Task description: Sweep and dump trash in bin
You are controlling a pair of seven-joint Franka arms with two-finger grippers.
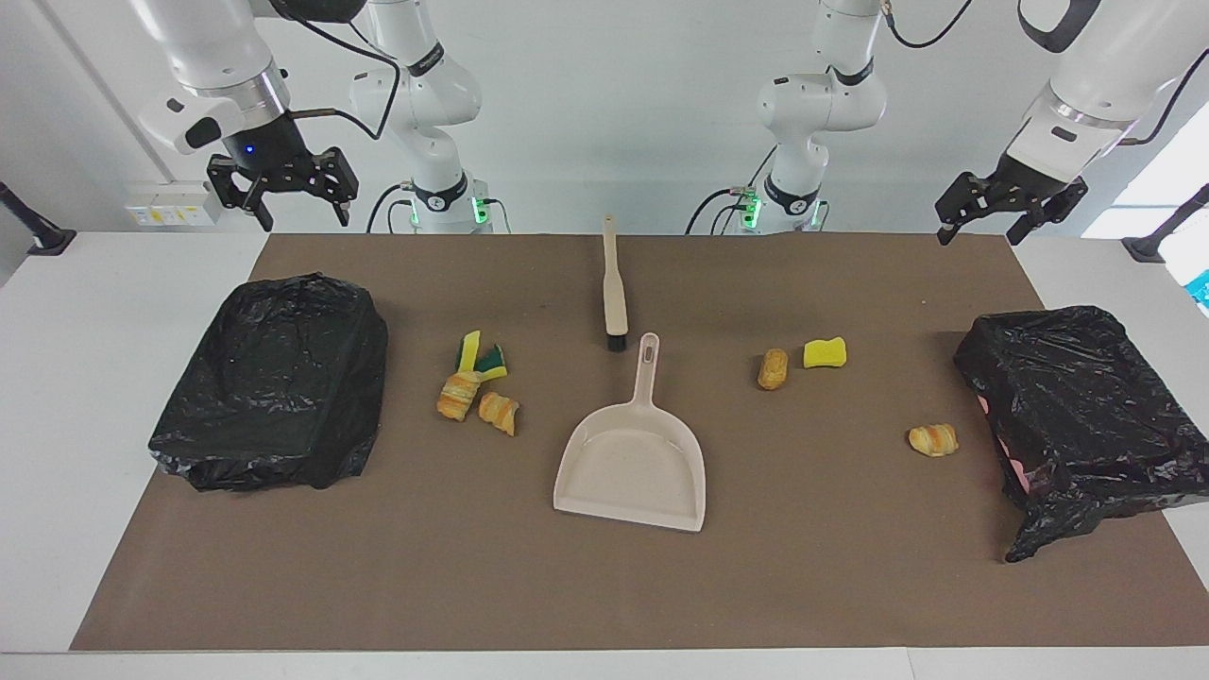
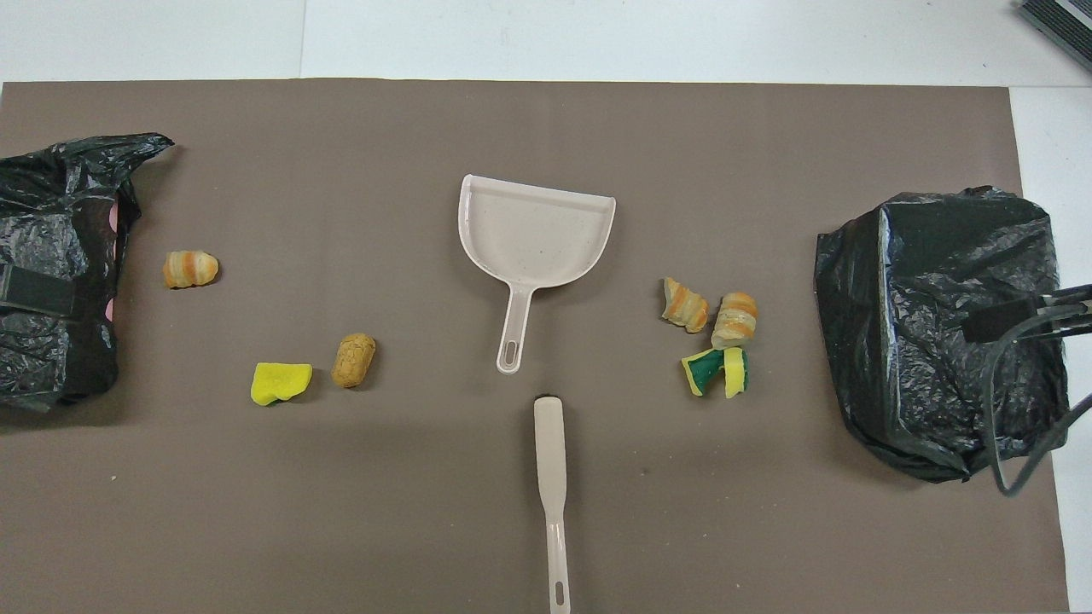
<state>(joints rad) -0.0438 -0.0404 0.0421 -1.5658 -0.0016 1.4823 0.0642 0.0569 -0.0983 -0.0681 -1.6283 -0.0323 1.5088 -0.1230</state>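
Note:
The trash lies in two groups on the brown mat. Toward the right arm's end are a yellow-green sponge (image 1: 482,357) (image 2: 718,373) and two croissant pieces (image 1: 460,395) (image 1: 499,413). Toward the left arm's end are a bread piece (image 1: 773,368) (image 2: 353,359), a yellow sponge (image 1: 825,352) (image 2: 280,382) and a croissant (image 1: 933,439) (image 2: 190,269). A bin lined with a black bag (image 1: 274,378) (image 2: 938,324) sits at the right arm's end. Another (image 1: 1077,416) (image 2: 51,281) sits at the left arm's end. My right gripper (image 1: 304,223) and left gripper (image 1: 979,236) hang open and empty over the two bins.
A beige dustpan (image 1: 633,453) (image 2: 533,230) lies mid-mat, its handle pointing toward the robots. A beige brush (image 1: 614,283) (image 2: 552,477) with black bristles lies nearer to the robots, in line with that handle. The white table (image 1: 57,397) frames the mat.

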